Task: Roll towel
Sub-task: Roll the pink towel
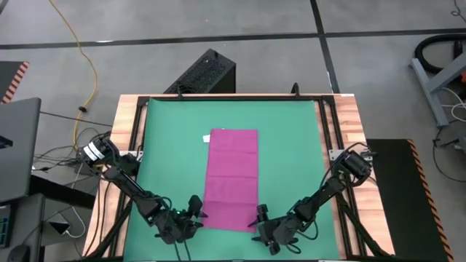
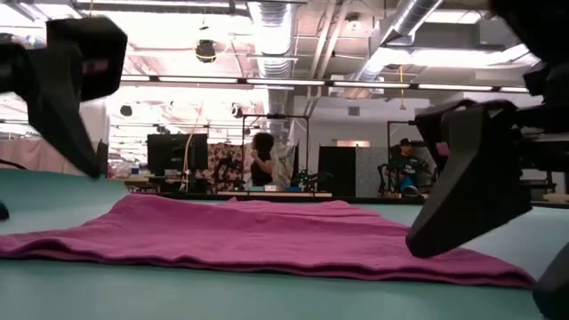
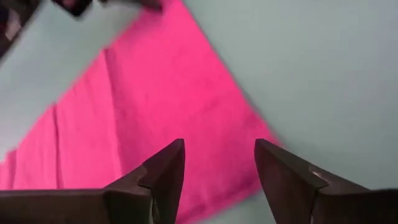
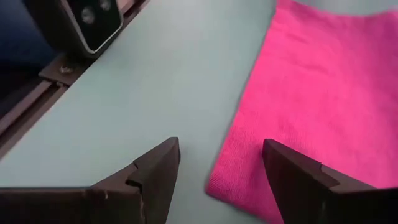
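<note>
The left gripper [image 3: 217, 168] has its fingers [image 3: 163, 171] spread apart with nothing between them, hovering over the near corner of the towel [image 3: 143, 106]. In the high view that gripper [image 1: 195, 209] sits just off the towel's [image 1: 233, 178] near edge at about 7 o'clock from the cloth's middle, close beside it but not clearly touching.

The right gripper [image 4: 221, 171] is likewise spread and empty, its fingers [image 4: 158, 165] straddling the towel's [image 4: 311, 93] other near corner, one finger above bare mat. From above it [image 1: 261, 217] lies at about 5 o'clock from the towel's middle.

The magenta towel lies flat and unrolled as a long rectangle on the green mat [image 1: 291, 145], running from 12 to 6 o'clock, with a small white tag [image 1: 207, 137] at its far corner near 11 o'clock. In the low view it [image 2: 267, 236] spreads flat with shallow creases between the two grippers
</note>
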You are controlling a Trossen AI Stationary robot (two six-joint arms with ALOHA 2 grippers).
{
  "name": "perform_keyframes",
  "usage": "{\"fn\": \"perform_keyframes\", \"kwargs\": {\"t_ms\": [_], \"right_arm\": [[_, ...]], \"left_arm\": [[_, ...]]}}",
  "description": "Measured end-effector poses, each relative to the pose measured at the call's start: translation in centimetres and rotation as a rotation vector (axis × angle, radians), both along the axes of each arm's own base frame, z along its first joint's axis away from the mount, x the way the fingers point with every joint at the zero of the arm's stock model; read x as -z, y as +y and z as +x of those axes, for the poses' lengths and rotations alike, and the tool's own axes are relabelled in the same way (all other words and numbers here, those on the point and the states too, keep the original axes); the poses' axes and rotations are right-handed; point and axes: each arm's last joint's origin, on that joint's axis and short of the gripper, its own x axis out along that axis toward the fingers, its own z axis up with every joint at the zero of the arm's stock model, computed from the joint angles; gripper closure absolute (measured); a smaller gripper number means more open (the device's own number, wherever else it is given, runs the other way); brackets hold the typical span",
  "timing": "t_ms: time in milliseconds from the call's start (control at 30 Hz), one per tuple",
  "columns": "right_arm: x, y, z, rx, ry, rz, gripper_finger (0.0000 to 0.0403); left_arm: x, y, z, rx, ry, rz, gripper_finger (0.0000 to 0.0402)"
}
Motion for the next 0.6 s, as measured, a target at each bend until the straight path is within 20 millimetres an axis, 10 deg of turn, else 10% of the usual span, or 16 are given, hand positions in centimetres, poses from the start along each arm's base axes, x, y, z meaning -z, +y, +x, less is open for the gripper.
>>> {"fn": "perform_keyframes", "kwargs": {"t_ms": [367,600], "right_arm": [[0.9,-0.8,-0.5,0.121,0.077,0.107,0.0148],[1.0,-0.9,-0.6,0.168,0.096,0.154,0.0148]], "left_arm": [[4.1,-0.1,0.4,0.006,0.097,0.072,0.0223],[3.3,-0.3,-0.5,-0.055,0.099,0.014,0.0223]]}}
